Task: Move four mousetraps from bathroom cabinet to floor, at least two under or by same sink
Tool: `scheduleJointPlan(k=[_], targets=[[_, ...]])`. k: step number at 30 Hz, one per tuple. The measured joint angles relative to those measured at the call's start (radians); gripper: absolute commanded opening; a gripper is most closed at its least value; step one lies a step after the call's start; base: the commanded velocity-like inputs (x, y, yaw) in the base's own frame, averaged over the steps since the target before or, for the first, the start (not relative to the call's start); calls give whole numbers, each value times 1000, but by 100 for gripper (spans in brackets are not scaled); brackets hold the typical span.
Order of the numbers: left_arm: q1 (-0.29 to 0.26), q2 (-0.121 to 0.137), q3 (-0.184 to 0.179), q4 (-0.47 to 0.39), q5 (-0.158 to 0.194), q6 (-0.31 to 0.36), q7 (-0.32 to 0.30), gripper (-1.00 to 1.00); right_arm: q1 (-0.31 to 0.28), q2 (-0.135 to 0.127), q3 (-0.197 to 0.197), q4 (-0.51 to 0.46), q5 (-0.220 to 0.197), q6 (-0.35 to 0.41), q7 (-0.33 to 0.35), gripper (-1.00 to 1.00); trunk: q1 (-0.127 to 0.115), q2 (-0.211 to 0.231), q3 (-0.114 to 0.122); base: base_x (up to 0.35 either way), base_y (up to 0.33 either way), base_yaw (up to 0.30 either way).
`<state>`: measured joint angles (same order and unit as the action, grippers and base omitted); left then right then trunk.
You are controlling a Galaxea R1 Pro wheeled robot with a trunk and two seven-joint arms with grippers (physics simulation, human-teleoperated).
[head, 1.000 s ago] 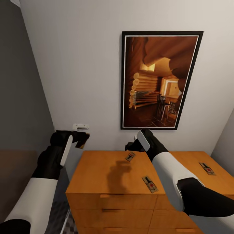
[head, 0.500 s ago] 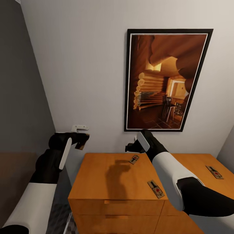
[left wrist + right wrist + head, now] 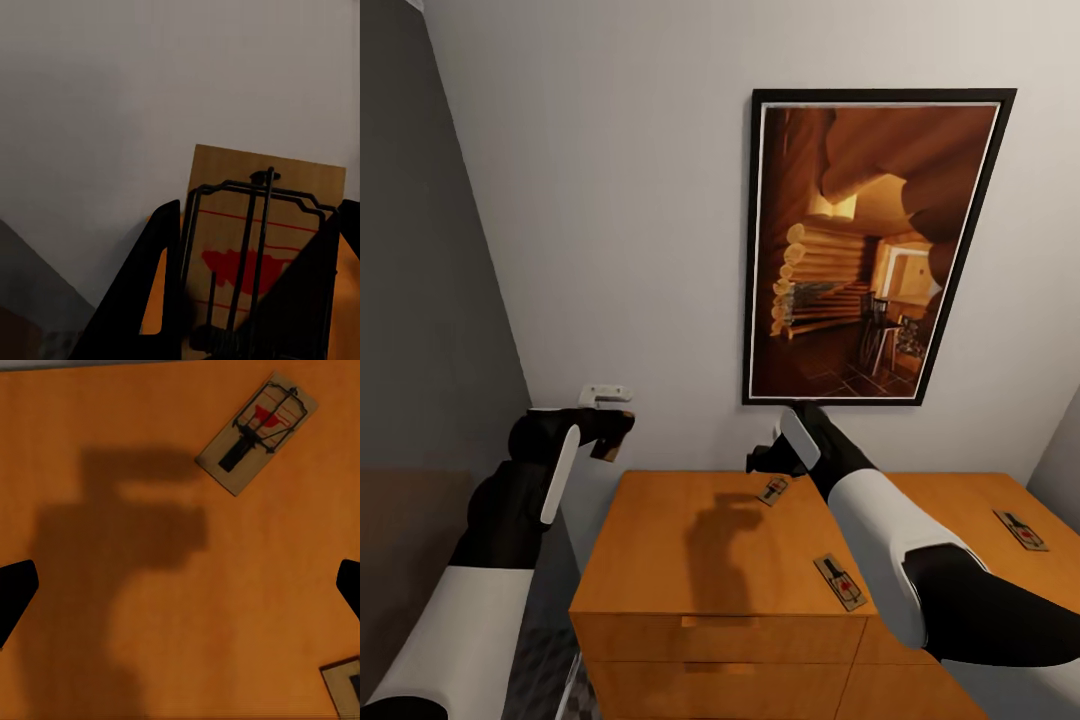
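While no trap lies on the floor yet, progress: early, by my judgement, with one of four picked up.
Held mousetrap (image 3: 255,247): pinched between the left gripper (image 3: 610,432)'s two dark fingers (image 3: 154,285), raised beside the cabinet's left end, near the wall.
Traps left on the cabinet (image 3: 690,560) top: three, namely the far trap (image 3: 773,490) near the wall, the front trap (image 3: 839,582) near the front edge, and the right-hand trap (image 3: 1021,529) well apart.
Right gripper (image 3: 767,459): fingers spread wide and empty, hovering above the orange top, with the far trap just beside it in the wrist view (image 3: 253,432).
Remaining: collect three, then lower all four to the bathroom floor (image 3: 545,665), two by a sink.
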<state>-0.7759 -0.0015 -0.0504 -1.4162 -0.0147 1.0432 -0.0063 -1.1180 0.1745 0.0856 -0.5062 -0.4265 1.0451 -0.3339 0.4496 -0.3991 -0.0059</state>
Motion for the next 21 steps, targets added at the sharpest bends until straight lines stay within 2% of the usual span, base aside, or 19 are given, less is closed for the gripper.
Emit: scheduleJointPlan(k=[4, 12, 21], targets=[[4, -1, -1, -3, 0, 0, 0, -100, 0, 0, -1, 21, 0, -4, -2, 100, 0, 0, 0, 0, 0, 0], [19, -2, -10, -6, -1, 0, 0, -100, 0, 0, -17, 77, -1, -80, -3, 100, 0, 0, 0, 0, 0, 0], [27, -2, -12, -7, -1, 0, 0, -100, -2, 0, -22, 88, -3, -97, -4, 100, 0, 0, 0, 0, 0, 0]])
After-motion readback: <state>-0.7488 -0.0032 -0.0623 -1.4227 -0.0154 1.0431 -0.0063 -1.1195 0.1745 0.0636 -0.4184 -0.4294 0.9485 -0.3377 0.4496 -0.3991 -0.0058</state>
